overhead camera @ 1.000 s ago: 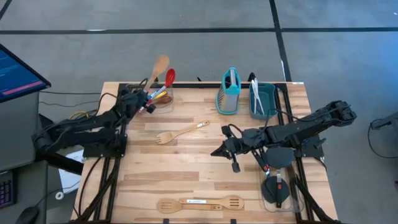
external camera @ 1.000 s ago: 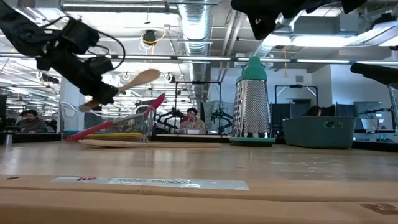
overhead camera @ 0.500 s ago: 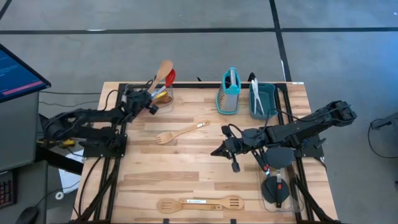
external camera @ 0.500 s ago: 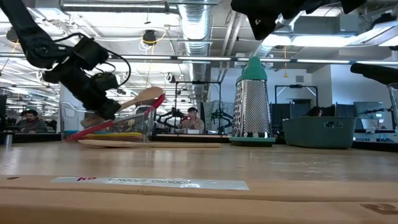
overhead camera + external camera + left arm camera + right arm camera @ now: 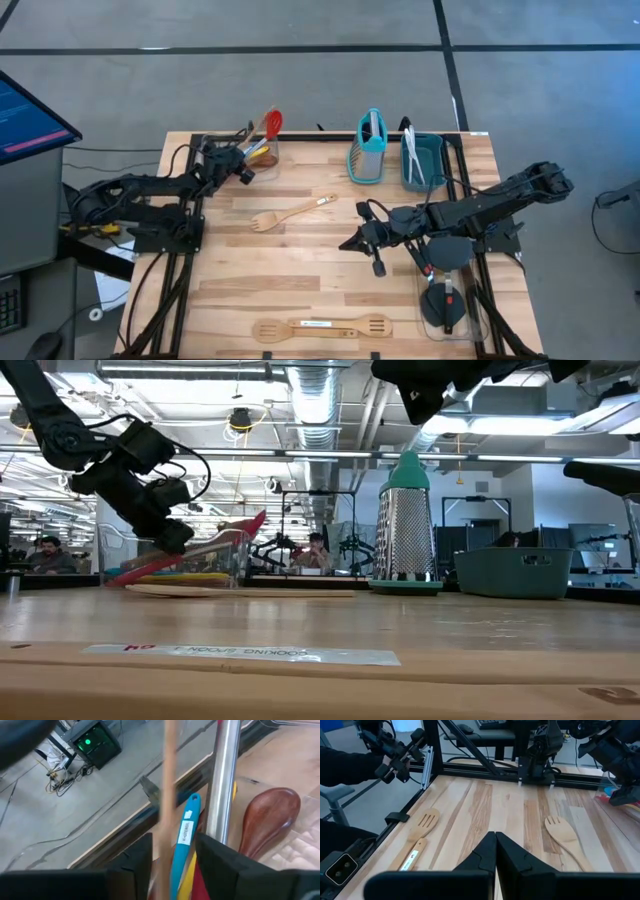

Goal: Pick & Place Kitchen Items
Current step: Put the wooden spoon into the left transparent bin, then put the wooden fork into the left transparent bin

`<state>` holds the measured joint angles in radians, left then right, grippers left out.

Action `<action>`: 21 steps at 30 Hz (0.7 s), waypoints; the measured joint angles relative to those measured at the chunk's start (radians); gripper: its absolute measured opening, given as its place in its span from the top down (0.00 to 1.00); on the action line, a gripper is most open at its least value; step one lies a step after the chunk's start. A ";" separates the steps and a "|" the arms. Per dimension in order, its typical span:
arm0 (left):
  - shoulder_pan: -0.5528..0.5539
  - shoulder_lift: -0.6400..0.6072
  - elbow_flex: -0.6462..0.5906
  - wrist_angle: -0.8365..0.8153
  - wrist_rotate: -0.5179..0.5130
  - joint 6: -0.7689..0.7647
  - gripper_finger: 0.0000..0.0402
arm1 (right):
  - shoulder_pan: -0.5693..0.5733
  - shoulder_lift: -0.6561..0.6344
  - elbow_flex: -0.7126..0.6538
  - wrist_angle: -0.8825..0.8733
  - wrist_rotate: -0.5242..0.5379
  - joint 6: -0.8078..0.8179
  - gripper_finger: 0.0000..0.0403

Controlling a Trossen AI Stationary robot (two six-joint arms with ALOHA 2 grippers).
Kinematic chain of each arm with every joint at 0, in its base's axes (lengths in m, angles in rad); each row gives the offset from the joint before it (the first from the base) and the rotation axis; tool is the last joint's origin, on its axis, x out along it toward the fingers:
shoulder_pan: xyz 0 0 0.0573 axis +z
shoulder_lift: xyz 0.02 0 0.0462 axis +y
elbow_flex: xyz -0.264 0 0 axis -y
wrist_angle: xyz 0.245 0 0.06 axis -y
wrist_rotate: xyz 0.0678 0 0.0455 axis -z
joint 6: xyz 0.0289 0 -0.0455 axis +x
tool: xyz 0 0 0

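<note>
Across the desk (image 5: 300,270), I'm watching my left claw (image 5: 243,166) spreading apart: its wooden spoon (image 5: 165,795) has just dropped among the utensils beside it. Right claw (image 5: 352,242) is sitting pinched, empty.

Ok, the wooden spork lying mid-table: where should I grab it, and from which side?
Probably the handle. The wooden spork lies flat on the table, tined head toward the left arm's side, slim straight handle running to the far right. A grasp from straight above, fingers across the handle near mid-length, looks safest; the broad head is a poorer fit. The shut right gripper is nearest.
</note>
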<state>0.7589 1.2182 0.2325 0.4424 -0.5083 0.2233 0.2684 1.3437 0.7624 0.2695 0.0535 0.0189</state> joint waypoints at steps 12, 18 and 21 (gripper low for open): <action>0.000 0.000 0.000 0.001 0.000 -0.038 0.59 | 0.000 0.000 0.000 -0.003 0.000 0.000 1.00; 0.000 -0.046 -0.001 0.005 0.001 -0.036 0.61 | 0.000 0.000 0.000 -0.003 0.000 0.000 1.00; -0.001 -0.119 -0.001 0.010 0.001 -0.037 0.62 | 0.000 0.000 0.000 -0.003 0.000 -0.001 1.00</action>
<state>0.7579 1.0993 0.2317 0.4525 -0.5072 0.1867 0.2680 1.3437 0.7624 0.2665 0.0532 0.0177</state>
